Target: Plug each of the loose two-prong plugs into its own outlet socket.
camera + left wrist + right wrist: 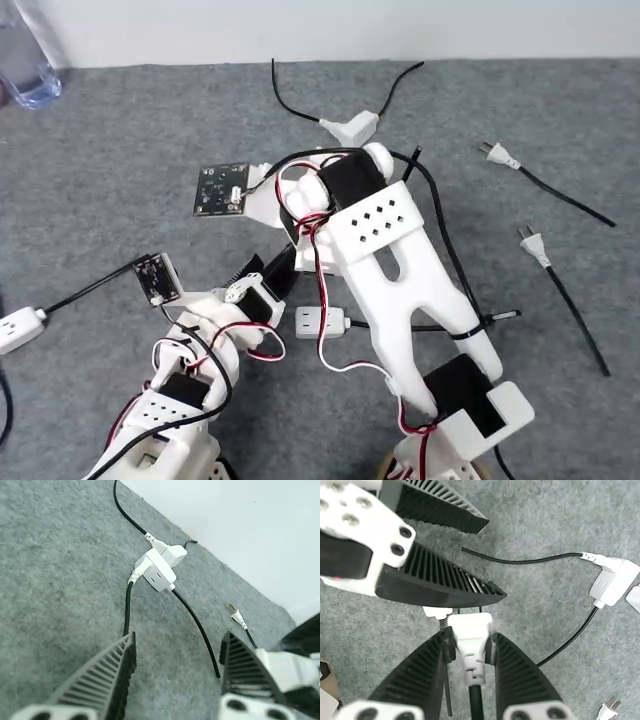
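My right gripper (470, 637) is shut on a white two-prong plug (470, 652) whose black cord runs back between the fingers. Just past it hangs my left gripper (495, 560), open and empty. In the left wrist view my left gripper (177, 640) stands open over a black cord on the carpet. A white outlet block (160, 569) with cords plugged into it lies beyond; it is also the outlet block (612, 582) and the outlet block (350, 127). Two loose plugs (497, 153) (530, 242) lie at the right. A white socket (320, 321) sits beside the right arm (385, 225).
Another white socket (20, 328) on a black cord lies at the left edge. Black cords (570, 310) trail over the grey carpet on the right. A clear bottle (25, 60) stands at the back left by the wall. One loose plug (232, 611) lies past the outlet block.
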`<state>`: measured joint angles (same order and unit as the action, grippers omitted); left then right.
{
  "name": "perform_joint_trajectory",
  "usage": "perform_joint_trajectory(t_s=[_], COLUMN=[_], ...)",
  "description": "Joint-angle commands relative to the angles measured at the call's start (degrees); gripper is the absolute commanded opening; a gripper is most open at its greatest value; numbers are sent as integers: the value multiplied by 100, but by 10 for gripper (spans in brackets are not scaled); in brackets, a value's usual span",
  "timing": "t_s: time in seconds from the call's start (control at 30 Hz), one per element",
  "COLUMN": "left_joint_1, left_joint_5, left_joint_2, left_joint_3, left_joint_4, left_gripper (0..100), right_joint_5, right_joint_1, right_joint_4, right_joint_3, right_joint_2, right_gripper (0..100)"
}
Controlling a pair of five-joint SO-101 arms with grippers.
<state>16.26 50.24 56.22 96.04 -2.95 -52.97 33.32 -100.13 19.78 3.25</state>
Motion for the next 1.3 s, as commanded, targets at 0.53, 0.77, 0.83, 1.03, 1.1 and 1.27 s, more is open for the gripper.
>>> perform_joint_trajectory(t_s=[0.53,0.77,0.83,1.03,1.1,1.27], left_joint_1=[70,79,79,-527,-914,-1925], left_joint_5=[-9,-9,-9,-9,-9,-18], left_joint_2=[44,26,26,53,44,18], left_joint_3=[-31,-31,-31,-66,-31,-31], left_joint_4=[79,88,88,-114,-387,-264], left_gripper=[261,261,261,261,261,261], right_joint_5=[308,316,316,246,167,149], right_joint_1=[242,251,251,207,215,233], right_joint_4=[31,66,66,-127,-207,-251], right_joint_3=[413,413,413,378,378,378], right_joint_2=[-57,-57,-57,-48,-48,-22], right_gripper=[8,8,8,8,8,7])
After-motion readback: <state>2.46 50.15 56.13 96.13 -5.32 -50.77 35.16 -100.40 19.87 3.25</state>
